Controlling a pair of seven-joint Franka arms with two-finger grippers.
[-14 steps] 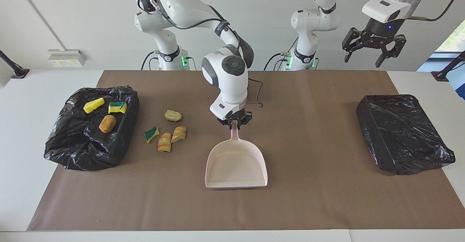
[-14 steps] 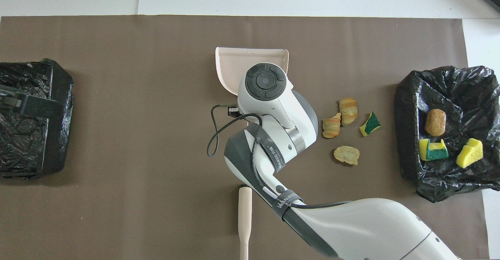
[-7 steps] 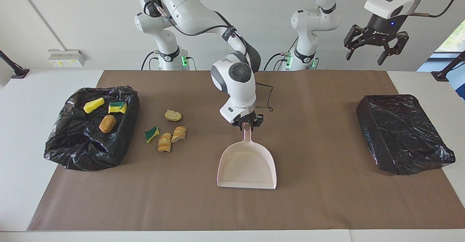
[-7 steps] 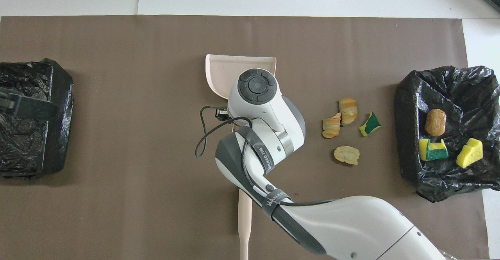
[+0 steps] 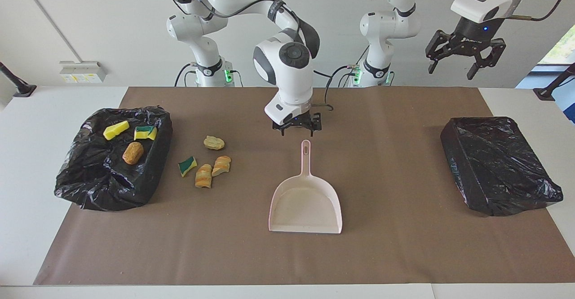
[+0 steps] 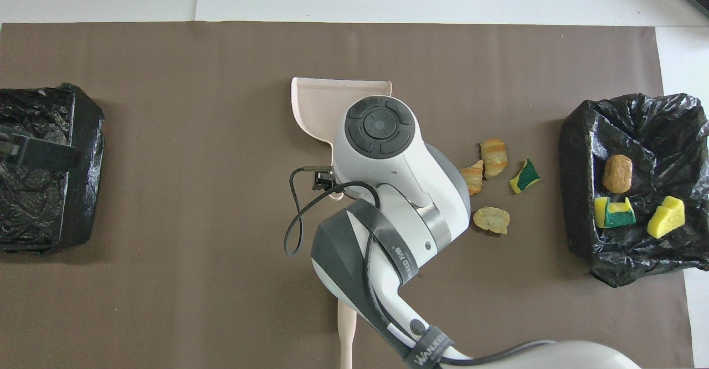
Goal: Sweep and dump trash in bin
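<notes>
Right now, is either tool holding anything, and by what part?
Nothing held. Right tool is open above the dustpan handle; left tool is open, waiting.

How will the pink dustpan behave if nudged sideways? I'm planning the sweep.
The pink dustpan looks like thin moulded plastic, so probably stiff and light. It lies flat on the brown mat, so it should slide, not tip. A push on its slim handle would likely swing it round.

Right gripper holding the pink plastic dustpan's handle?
No. The right gripper hangs open above the handle's end, clear of the pink plastic dustpan.
</notes>
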